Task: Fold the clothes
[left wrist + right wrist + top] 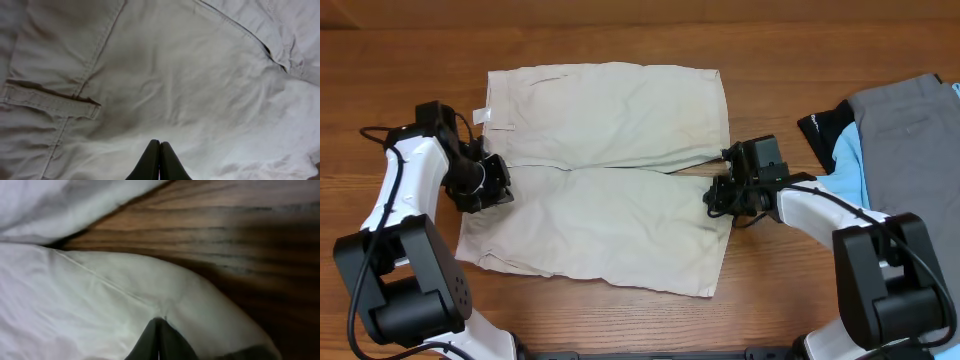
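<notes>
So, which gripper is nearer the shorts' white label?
Left. The left gripper sits at the waistband near the white label; the right gripper is at the opposite hem.

Right hand (159,332) at bottom centre: dark fingers pressed together, no gap, tips against cream garment (75,310); unclear if cloth pinched. Garment fills lower left, rounded edge curving down toward right. Stitched seam (100,277) runs diagonally across it toward fingertips. Second pale fold (60,205) upper left, dark shadowed gap between. Wooden worktop (225,230) upper right, grain horizontal, darker lower right.
</notes>
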### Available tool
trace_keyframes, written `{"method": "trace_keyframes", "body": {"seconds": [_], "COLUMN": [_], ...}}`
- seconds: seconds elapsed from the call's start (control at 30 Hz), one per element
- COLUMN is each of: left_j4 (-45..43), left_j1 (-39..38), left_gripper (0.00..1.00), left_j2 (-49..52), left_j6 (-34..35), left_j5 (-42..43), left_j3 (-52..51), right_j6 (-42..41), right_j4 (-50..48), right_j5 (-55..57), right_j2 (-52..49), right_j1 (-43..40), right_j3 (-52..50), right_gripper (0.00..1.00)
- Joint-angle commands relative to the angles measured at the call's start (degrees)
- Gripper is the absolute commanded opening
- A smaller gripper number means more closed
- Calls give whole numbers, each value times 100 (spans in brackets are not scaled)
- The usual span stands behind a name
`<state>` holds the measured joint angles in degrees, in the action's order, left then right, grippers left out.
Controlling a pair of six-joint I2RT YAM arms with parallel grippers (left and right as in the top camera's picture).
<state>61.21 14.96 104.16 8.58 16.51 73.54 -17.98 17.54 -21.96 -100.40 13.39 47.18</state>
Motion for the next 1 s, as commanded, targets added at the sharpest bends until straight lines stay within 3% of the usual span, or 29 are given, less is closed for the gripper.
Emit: {"method": "trace_keyframes", "body": {"seconds": [0.0, 0.23, 0.43, 0.77, 0.97], "left_j4": [-83, -127, -127, -262, -323], "left_j1": [-103, -116, -116, 94, 142], "left_gripper": [4, 4, 4, 4, 20], "left_j2": [-33, -33, -33, -35, -35], "left_j6": [39, 85, 87, 308, 323], "left_j5": [-459, -555, -551, -551, -664], "left_j3": [-42, -44, -42, 11, 11], "right_j6": [31, -310, -101, 343, 306], "right_j4": [-63, -55, -9, 1727, 1021], "right_j5": [914, 2107, 1628, 472, 643], "right_j2": [-214, -214, -203, 85, -203], "right_j1": [-133, -348, -442, -442, -442], "right_j3": [-50, -50, 136, 2618, 2750], "right_gripper": [4, 4, 4, 4, 4]}}
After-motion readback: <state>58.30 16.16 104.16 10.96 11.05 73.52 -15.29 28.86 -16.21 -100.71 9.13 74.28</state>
